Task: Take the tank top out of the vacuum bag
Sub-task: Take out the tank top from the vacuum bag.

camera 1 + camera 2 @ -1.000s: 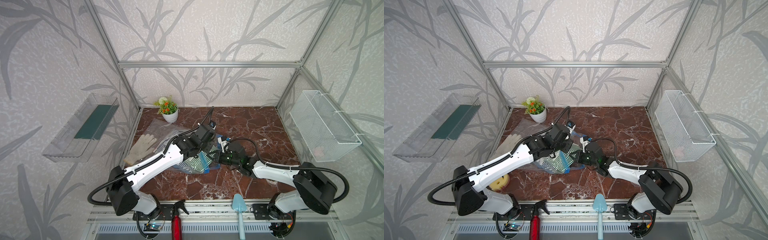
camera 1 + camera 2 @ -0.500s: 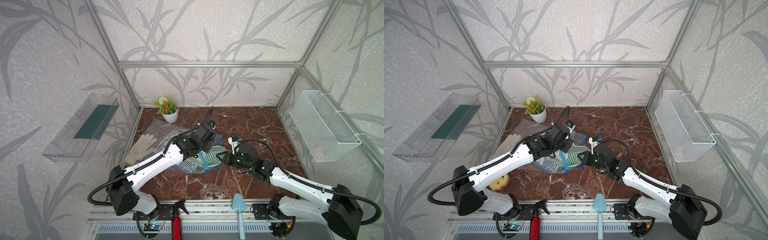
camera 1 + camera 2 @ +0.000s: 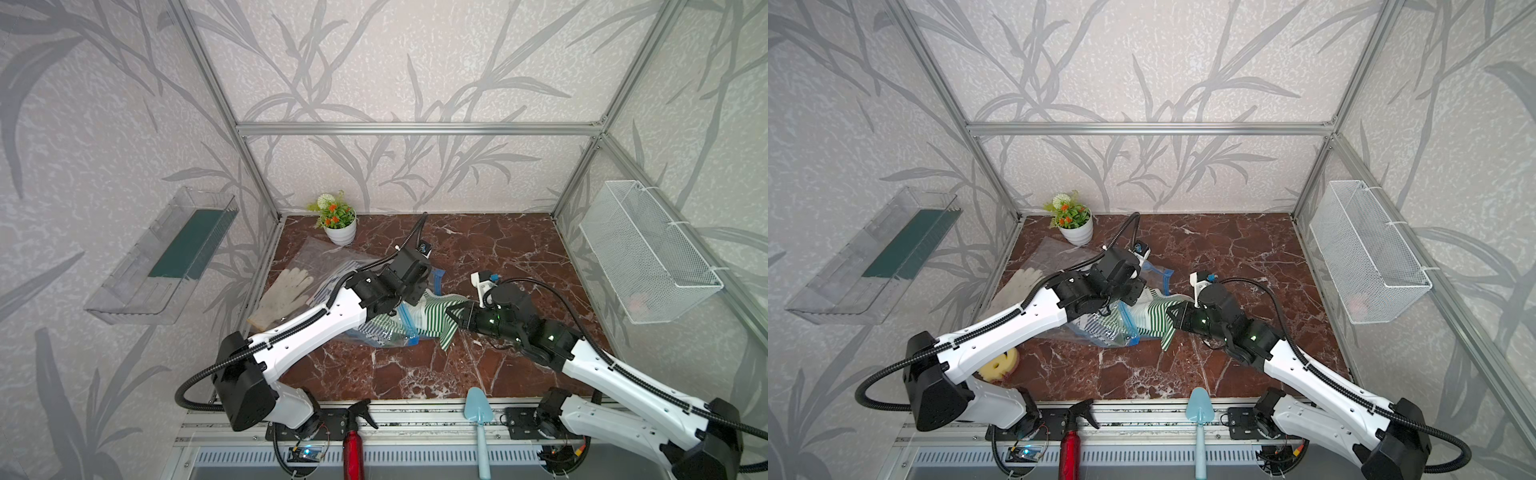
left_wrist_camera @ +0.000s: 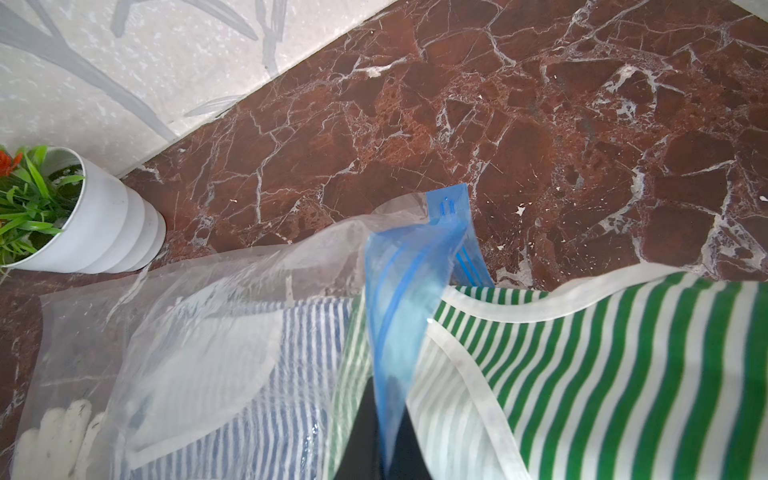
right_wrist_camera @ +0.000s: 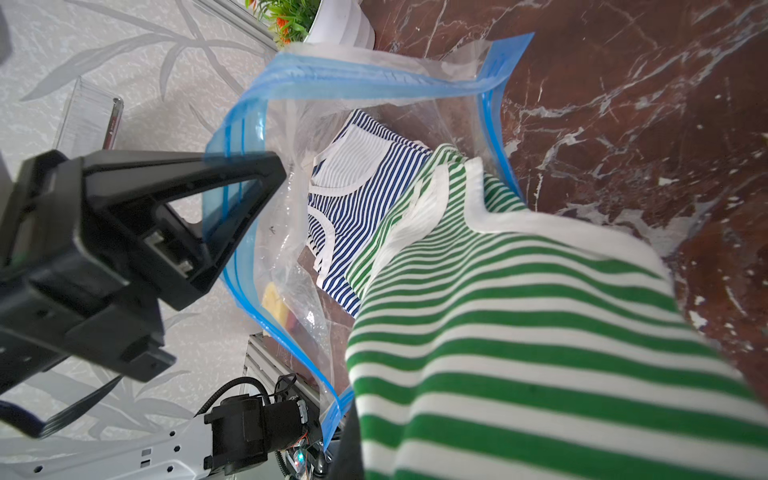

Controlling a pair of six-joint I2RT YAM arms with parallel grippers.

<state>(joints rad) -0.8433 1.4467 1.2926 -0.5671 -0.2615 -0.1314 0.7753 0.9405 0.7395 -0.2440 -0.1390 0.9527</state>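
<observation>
Since the earlier frame my right arm has stretched out and drawn back toward its own side, and more of the tank top (image 3: 432,311) now lies outside the bag (image 3: 316,257).

1. Right gripper (image 3: 455,318): jaws closed on the green-striped fabric, which hangs from them toward the table (image 3: 498,249).
2. Left gripper (image 5: 245,178): clamped on the blue zip strip (image 5: 374,79), holding the upper lip of the mouth raised. The mouth stands wide.
3. Tank top position: it runs across the lower lip of the mouth. One end is at my right gripper; the other end appears to sit just inside the mouth, though the plastic blurs that edge.
4. A blue-striped garment (image 5: 365,187) lies flat inside the bag, beside the green one.
5. Bag position: left half of the table, its closed end pointing toward the plant pot (image 3: 340,230) in the back left corner. A glove (image 3: 286,291) touches its left edge.
6. Open room: bare marble behind and to the right of my right gripper, up to the right wall. A sponge (image 3: 998,365) sits under my left arm near the front edge.
</observation>
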